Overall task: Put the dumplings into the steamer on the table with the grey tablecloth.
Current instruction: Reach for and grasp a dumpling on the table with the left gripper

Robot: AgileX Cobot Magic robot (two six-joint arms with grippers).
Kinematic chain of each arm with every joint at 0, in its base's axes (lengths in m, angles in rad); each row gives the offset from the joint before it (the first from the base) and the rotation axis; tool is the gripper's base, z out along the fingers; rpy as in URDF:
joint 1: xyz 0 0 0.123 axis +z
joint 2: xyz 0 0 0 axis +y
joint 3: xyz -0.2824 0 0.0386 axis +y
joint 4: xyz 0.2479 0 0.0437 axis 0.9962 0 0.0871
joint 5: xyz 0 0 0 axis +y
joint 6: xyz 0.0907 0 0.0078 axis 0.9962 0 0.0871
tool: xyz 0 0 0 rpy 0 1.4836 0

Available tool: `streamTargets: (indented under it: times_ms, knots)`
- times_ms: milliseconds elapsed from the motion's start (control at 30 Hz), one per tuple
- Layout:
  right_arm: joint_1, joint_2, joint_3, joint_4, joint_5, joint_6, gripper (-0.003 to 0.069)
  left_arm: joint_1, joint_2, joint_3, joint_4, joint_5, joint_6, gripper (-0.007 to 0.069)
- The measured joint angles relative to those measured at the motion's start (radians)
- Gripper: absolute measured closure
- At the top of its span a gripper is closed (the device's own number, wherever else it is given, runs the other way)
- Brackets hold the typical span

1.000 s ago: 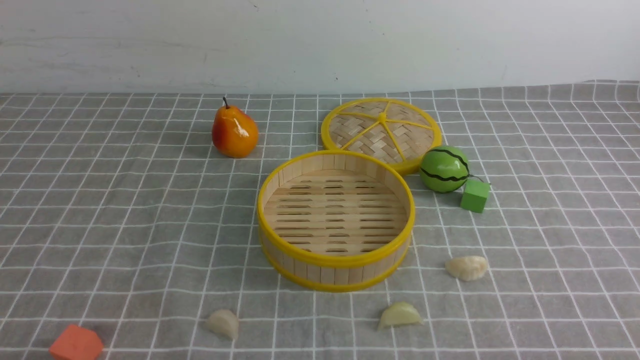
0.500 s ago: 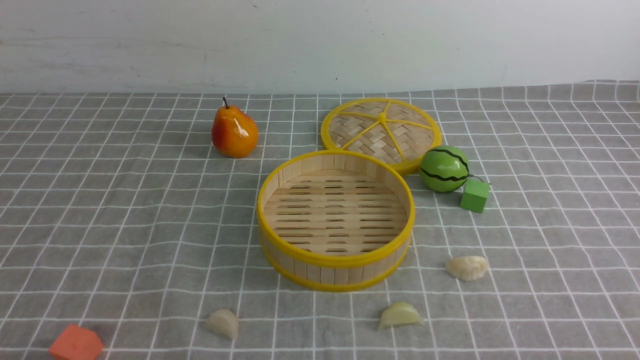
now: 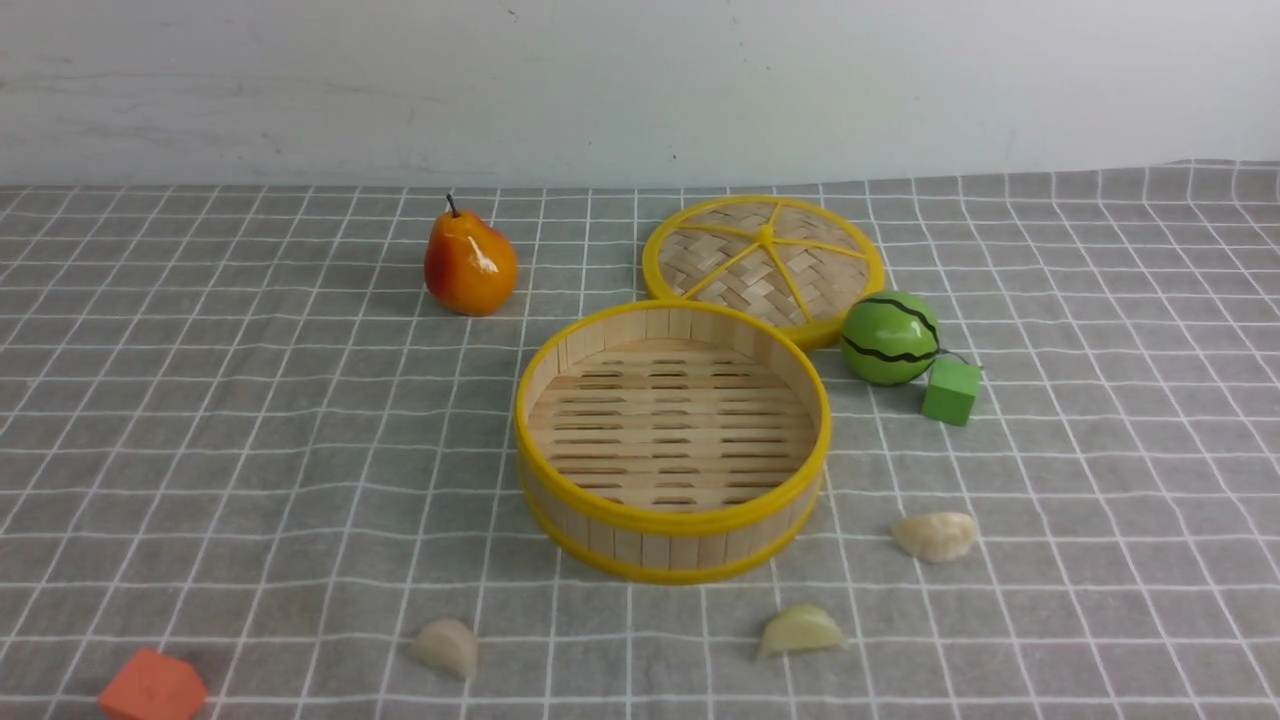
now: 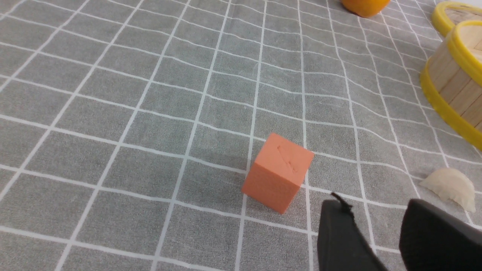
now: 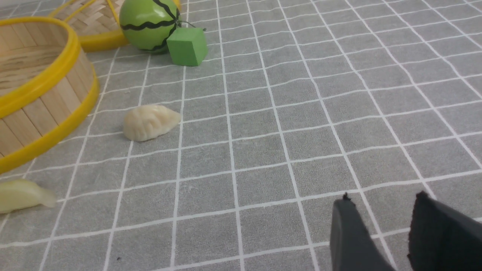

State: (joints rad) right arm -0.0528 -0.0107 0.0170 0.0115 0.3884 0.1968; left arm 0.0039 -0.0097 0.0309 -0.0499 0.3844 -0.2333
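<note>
Nothing is done yet: I see the steamer [image 3: 670,522] empty near the middle of the table [image 3: 200,400], while the three dumplings [image 3: 800,632] lie on the grey tablecloth [image 3: 1100,450] toward the near edge, all left to move. My left gripper [image 4: 376,210] and right gripper [image 5: 384,203] hang low with jaws apart, holding nothing. The cloth, white-gridded and slightly wrinkled, covers the table up to a plain white wall [image 3: 600,90] at its far edge.

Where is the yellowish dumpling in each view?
Front: yellowish dumpling just in front of the steamer, toward its right.
Left wrist: not in it; that one is the white dumpling by the orange cube.
Right wrist: yellowish dumpling at the frame edge, by the steamer's base.
Shared landmark: the steamer's yellow rim.
</note>
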Motion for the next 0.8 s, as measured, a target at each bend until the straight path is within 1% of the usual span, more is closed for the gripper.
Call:
streamTargets:
  times_ms: [200,367,400,467,500,567,600,633,667,700,733,800]
  knots:
    - [0.0,0.0,0.0,0.137,0.0,0.0,0.0419,0.0,0.0,0.0,0.0,0.0,0.0,0.0386]
    - [0.0,0.0,0.0,0.167,0.001,0.0,0.0419,0.0,0.0,0.0,0.005,-0.001,-0.004,0.0386]
    - [0.0,0.0,0.0,0.167,0.001,0.0,0.0419,0.0,0.0,0.0,-0.008,-0.002,-0.01,0.0386]
    - [0.0,0.0,0.0,0.171,0.0,0.0,0.0419,0.0,0.0,0.0,-0.084,-0.018,-0.058,0.0386]
    - [0.0,0.0,0.0,0.173,-0.001,0.0,0.0419,0.0,0.0,0.0,-0.096,-0.023,-0.073,0.0386]
    - [0.0,0.0,0.0,0.203,-0.005,0.002,0.0419,0.0,0.0,0.0,-0.292,-0.059,-0.205,0.0386]
    - [0.0,0.0,0.001,0.272,-0.006,0.024,0.0419,0.0,0.0,0.0,-0.437,-0.074,-0.284,0.0386]
    - [0.0,0.0,0.001,0.272,-0.006,0.024,0.0419,0.0,0.0,0.0,-0.457,-0.076,-0.297,0.0386]
    - [0.0,0.0,0.003,0.368,-0.005,0.062,0.0419,0.0,0.0,0.0,-0.592,-0.084,-0.381,0.0386]
    - [0.0,0.0,0.004,0.446,-0.003,0.096,0.0419,0.0,0.0,0.0,-0.672,-0.084,-0.427,0.0386]
    - [0.0,0.0,0.007,0.525,-0.002,0.127,0.0419,0.0,0.0,0.0,-0.734,-0.084,-0.458,0.0386]
    - [0.0,0.0,0.01,0.661,0.0,0.166,0.0419,0.0,0.0,0.0,-0.801,-0.084,-0.482,0.0386]
